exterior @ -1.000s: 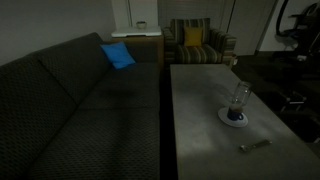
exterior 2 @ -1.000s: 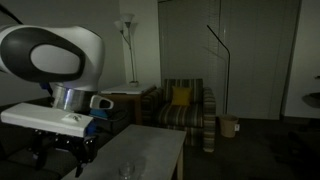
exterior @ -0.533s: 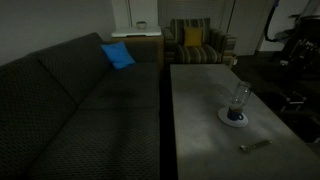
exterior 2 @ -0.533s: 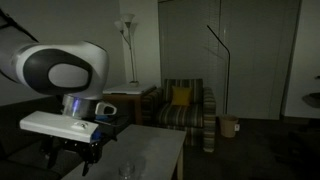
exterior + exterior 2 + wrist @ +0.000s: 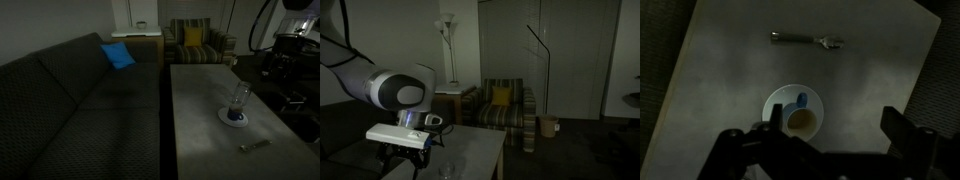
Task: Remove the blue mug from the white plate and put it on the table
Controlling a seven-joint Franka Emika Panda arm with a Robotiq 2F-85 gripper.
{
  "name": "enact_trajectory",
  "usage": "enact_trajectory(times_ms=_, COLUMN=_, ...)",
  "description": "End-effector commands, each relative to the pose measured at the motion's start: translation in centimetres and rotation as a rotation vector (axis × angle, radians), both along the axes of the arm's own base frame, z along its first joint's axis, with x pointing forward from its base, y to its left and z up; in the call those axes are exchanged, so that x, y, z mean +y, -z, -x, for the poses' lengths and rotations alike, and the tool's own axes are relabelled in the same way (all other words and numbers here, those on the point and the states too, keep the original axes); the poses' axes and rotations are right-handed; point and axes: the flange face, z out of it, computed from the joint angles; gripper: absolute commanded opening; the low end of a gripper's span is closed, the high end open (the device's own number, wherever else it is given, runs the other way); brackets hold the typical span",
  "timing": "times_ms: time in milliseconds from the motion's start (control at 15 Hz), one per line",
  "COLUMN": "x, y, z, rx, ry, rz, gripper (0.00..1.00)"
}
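The blue mug [image 5: 238, 100] stands upright on the small white plate [image 5: 229, 119] near the right side of the light-grey table [image 5: 195, 110]. From above in the wrist view, the mug [image 5: 801, 120] shows its pale inside and blue handle, on the plate [image 5: 777, 98]. My gripper [image 5: 838, 126] is open and empty, well above the table. Its left finger [image 5: 774, 116] overlaps the plate's edge in the picture, and the mug lies in the left part of the gap. The gripper also shows in both exterior views [image 5: 275, 62] [image 5: 405, 167]; only a clear glass jar [image 5: 447, 171] shows at one frame's bottom edge.
A thin grey stick-shaped object [image 5: 807, 39] lies on the table beyond the plate, also in an exterior view [image 5: 255, 146]. A dark patterned sofa [image 5: 70, 110] with a bright blue cushion [image 5: 117, 55] runs along the table. A striped armchair [image 5: 197, 42] stands at the far end.
The arm has moved in over the table towards the mug, coming further into view in both exterior views. The mug and plate have not moved.
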Motion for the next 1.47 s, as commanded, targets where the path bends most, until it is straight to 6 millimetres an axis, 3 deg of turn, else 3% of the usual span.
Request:
enact_trajectory(times_ms=0, x=0.0, y=0.2, z=-0.3, rx=0.0, ry=-0.001, rz=0.001, gripper=1.0)
enact_trajectory(times_ms=200, x=2.4, y=0.8, z=-0.3, rx=-0.01, ry=-0.018, rz=-0.012, gripper=1.0)
enact_trajectory(times_ms=467, x=7.6, y=3.9, z=-0.2, rx=-0.011, ry=-0.102, rz=-0.067, gripper=1.0)
enact_trajectory(times_ms=600, x=9.1, y=5.7, z=-0.1, rx=-0.004, ry=-0.118, rz=-0.056, gripper=1.0)
enact_trajectory(times_ms=933, x=9.5, y=9.1, z=0.2, rx=-0.058, ry=-0.136, rz=0.047, gripper=1.0)
enact_trajectory(times_ms=1067, x=9.3, y=9.5, z=0.9, rx=0.018, ry=-0.171, rz=0.045, gripper=1.0)
enact_trajectory(times_ms=1400, x=9.8, y=9.9, z=1.1, rx=-0.002, ry=-0.158, rz=0.045, gripper=1.0)
